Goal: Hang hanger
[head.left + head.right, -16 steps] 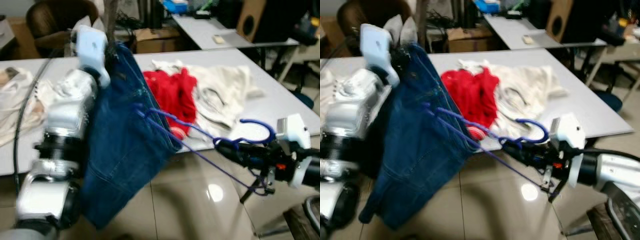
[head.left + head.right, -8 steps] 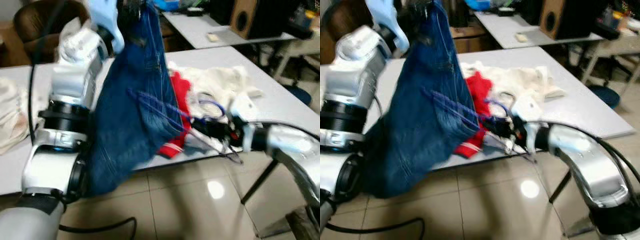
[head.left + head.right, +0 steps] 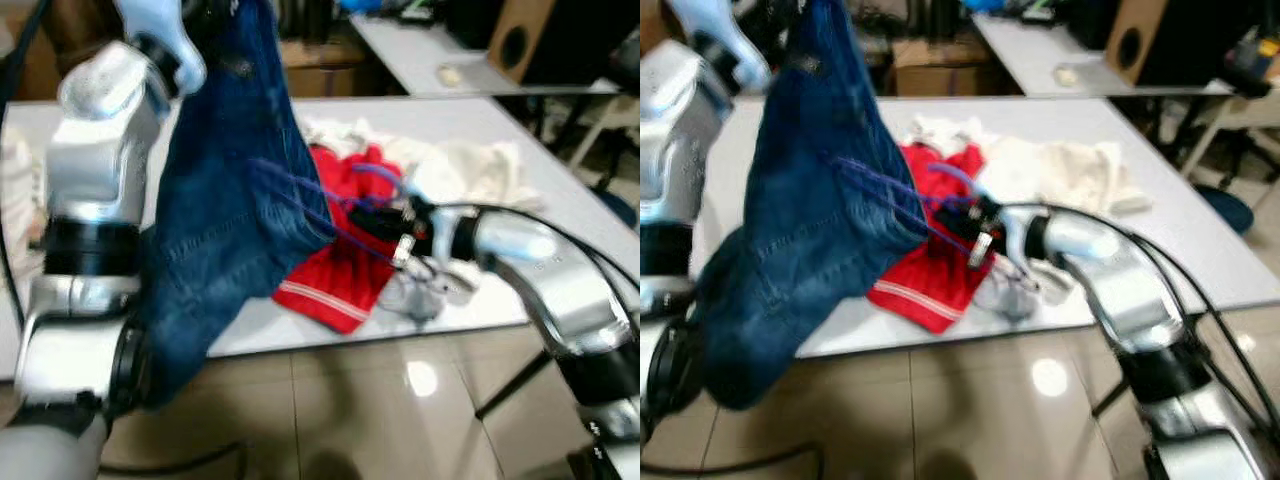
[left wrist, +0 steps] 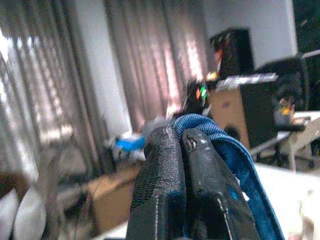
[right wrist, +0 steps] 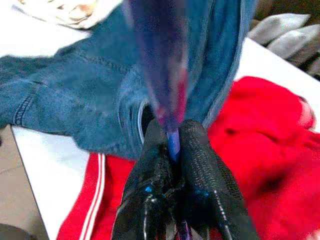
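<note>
In the left eye view, the left gripper (image 3: 215,12) is at the upper left of the frame and holds up the dark blue denim jeans (image 3: 225,200), which hang down in front of the white table (image 3: 590,215). At the centre, the right gripper (image 3: 362,222) pinches the thin blue-purple wire hanger (image 3: 300,192), whose rods reach across in front of the jeans (the picture is a little blurred here). A red garment with white stripes (image 3: 345,270) and a cream cloth (image 3: 470,170) lie on the table.

In the left wrist view, the two black fingers (image 4: 162,190) are clenched on a fold of the blue denim.

In the right wrist view, the black fingers (image 5: 200,165) are closed on the hanger rod at the lower centre, with the jeans above and the red garment on the right.
</note>
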`<state>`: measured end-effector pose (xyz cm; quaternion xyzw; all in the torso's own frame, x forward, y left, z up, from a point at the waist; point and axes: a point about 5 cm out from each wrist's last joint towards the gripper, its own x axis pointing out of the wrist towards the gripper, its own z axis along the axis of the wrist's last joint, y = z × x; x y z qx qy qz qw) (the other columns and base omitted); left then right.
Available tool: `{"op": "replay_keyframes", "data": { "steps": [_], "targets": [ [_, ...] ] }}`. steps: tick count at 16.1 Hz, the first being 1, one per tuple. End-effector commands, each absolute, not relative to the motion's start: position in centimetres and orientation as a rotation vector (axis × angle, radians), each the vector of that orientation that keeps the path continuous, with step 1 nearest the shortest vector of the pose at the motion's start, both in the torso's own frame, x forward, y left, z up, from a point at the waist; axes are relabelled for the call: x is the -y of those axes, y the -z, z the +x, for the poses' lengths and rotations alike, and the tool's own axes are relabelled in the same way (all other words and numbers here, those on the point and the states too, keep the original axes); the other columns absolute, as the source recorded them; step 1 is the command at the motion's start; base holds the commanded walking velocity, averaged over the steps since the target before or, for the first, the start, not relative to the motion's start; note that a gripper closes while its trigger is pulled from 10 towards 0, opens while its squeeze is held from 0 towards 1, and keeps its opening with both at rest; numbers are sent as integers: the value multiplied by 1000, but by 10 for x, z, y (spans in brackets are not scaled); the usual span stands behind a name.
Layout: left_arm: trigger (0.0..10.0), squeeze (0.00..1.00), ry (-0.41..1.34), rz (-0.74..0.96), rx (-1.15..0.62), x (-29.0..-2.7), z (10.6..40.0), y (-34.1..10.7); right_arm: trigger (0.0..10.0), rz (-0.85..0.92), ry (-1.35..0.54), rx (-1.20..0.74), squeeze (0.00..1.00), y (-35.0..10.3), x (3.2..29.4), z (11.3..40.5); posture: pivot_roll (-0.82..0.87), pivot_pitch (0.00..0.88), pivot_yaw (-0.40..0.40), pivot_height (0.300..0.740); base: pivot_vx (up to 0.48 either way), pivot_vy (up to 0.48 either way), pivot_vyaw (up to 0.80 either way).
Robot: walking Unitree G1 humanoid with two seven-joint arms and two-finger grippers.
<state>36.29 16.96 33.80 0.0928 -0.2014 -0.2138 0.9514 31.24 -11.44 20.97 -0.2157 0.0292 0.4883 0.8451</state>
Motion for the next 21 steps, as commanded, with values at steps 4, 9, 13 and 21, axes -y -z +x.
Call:
{"op": "replay_keyframes", "data": {
  "steps": [4,9,13,21],
  "targets": [
    [10000,0,486,161,447,-159,350,-340,10000,-579,-848,-102,0,-214,119,353,-60,0,-19,740,0,0,0],
    [10000,0,332,-10,758,-177,341,-393,10000,-731,-308,253,0,-303,137,407,-57,0,-26,740,0,0,0],
    [10000,0,217,-56,712,-191,346,-366,10000,-688,-270,438,0,-322,137,405,-56,0,-23,740,0,0,0],
    [10000,0,353,123,-85,-137,352,-148,10000,-804,-951,124,0,-196,159,340,-95,0,15,740,0,0,0]
  ]
}}
